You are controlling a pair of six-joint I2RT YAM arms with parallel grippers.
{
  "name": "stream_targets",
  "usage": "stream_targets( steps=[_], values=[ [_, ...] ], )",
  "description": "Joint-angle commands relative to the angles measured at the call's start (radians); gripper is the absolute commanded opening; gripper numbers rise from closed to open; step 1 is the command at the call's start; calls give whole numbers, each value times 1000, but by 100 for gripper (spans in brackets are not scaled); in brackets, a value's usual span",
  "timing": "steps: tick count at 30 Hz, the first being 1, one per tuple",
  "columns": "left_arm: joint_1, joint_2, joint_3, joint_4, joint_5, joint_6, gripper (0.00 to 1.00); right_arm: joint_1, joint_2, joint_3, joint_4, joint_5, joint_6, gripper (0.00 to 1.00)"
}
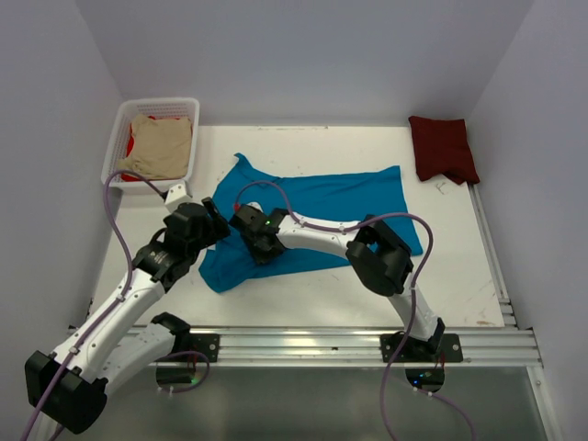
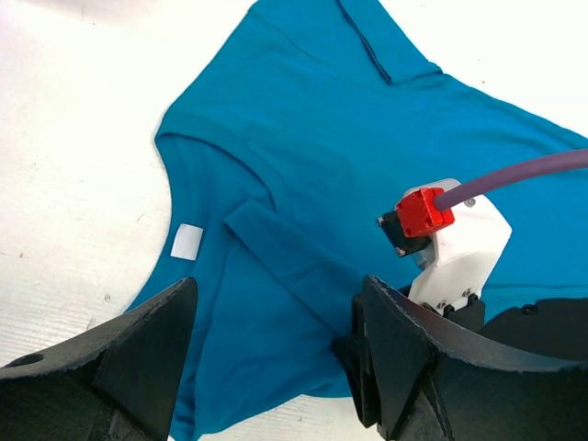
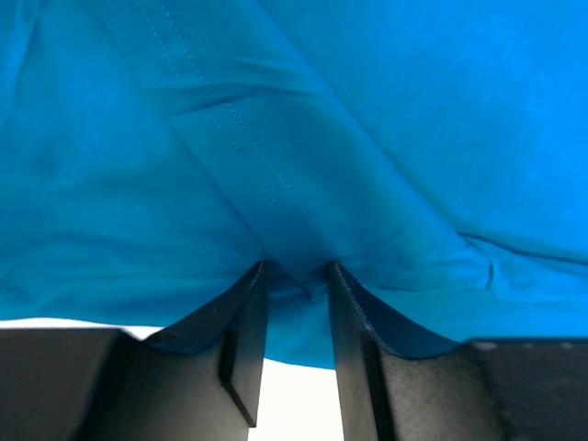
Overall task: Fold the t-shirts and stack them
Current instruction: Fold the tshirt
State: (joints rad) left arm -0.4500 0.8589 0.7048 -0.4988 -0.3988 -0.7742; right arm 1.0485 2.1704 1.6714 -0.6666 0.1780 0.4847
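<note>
The teal-blue t-shirt (image 1: 340, 197) lies spread across the middle of the table, its near-left part bunched and folded. Its white neck label (image 2: 188, 241) shows in the left wrist view. My left gripper (image 1: 211, 223) hovers over the shirt's left edge with its jaws wide open and empty (image 2: 276, 308). My right gripper (image 1: 251, 230) is just to its right, closing on a folded hem of the teal shirt (image 3: 296, 276). The dark maroon t-shirt (image 1: 444, 147) lies folded at the back right.
A white lattice basket (image 1: 122, 124) at the back left holds a beige shirt (image 1: 161, 145) over a red one (image 1: 130, 147). The right wrist body with its red connector (image 2: 421, 211) is close to my left fingers. White walls enclose the table.
</note>
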Motion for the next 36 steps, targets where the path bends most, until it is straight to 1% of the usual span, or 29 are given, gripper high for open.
stream_targets(
  steps=[1,3,5,7,9,10,15,21,28,31,36],
  values=[
    [10,-17,-13,2,-26,6,76,7,22,40,-24,52,-14,34],
    [10,-15,-13,-1,-25,6,76,7,25,40,-25,54,-12,32],
    [11,-15,-13,-1,-21,6,76,5,23,40,-25,52,-12,28],
    [11,-17,-14,-3,-20,6,76,7,16,37,-18,55,-12,21],
    [11,-14,-16,-3,-17,6,76,5,8,36,-16,60,-12,9],
    [13,-14,-15,-3,-15,6,76,5,5,34,-14,63,-12,6],
    [13,-12,-13,-9,-14,6,76,7,5,30,-10,63,-14,0],
    [13,-14,-11,-15,-14,4,75,7,-18,21,-8,57,-14,0],
    [14,-15,-8,-18,-14,6,75,4,-116,43,4,69,-47,0],
    [14,-15,-8,-18,-9,4,75,-7,-109,79,-11,95,-67,0],
    [14,-18,-10,-24,-11,6,75,-34,-43,145,-37,103,-83,0]
  ],
)
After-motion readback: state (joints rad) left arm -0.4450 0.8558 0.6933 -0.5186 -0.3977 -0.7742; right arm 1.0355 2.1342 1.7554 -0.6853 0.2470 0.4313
